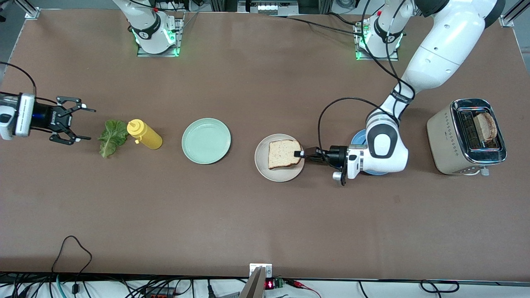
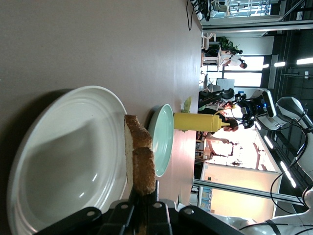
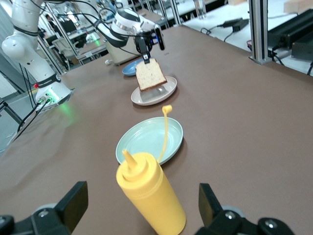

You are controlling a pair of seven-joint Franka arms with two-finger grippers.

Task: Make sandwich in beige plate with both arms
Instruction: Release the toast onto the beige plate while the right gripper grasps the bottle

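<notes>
One square porous toast slice [image 1: 284,154] over round glossy beige plate [image 1: 265,169]

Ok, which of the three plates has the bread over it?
The beige plate, between the mint-green plate and the blue plate; the left tool holds the toast slice above it.

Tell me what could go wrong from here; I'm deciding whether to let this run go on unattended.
The left gripper pinches the toast slice only by one edge over the beige plate; on release it may tip and land across the rim.

The right gripper, open, is moving high above the table near the lettuce leaf, which lies close to the yellow squeeze bottle; a reach for the leaf might knock the bottle over.
</notes>
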